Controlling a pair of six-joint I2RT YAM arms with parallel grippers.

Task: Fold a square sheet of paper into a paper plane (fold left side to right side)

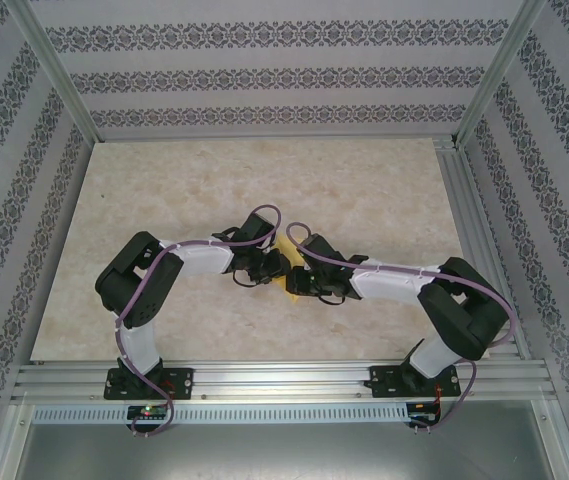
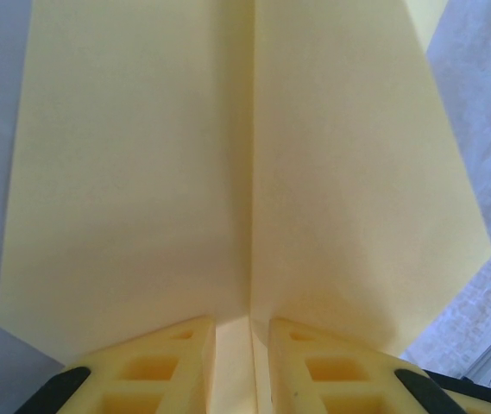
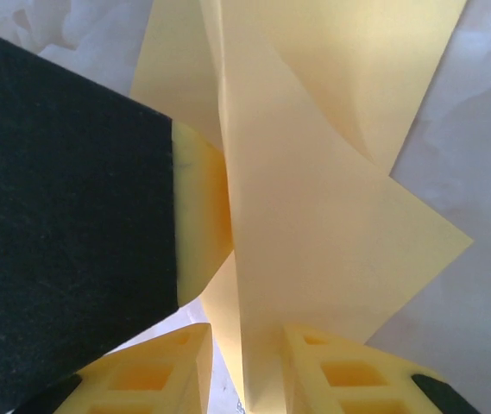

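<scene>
The square sheet of paper (image 1: 285,270) is yellow and creased down its middle, and it is held up between the two wrists at the table's centre. In the left wrist view the paper (image 2: 141,172) spreads out to both sides of the crease. That crease runs down between the narrow jaws of my left gripper (image 2: 242,332), which is partly open around it. In the right wrist view the paper (image 3: 314,224) passes between the fingers of my right gripper (image 3: 247,345). It lies against the right finger, and a gap shows beside the left one. A left-gripper pad (image 3: 200,207) presses the paper's side.
The pale marbled table (image 1: 214,180) has free room all around the two grippers. Aluminium rails (image 1: 264,378) carry the arm bases at the near edge, and frame posts and patterned walls close in the other sides.
</scene>
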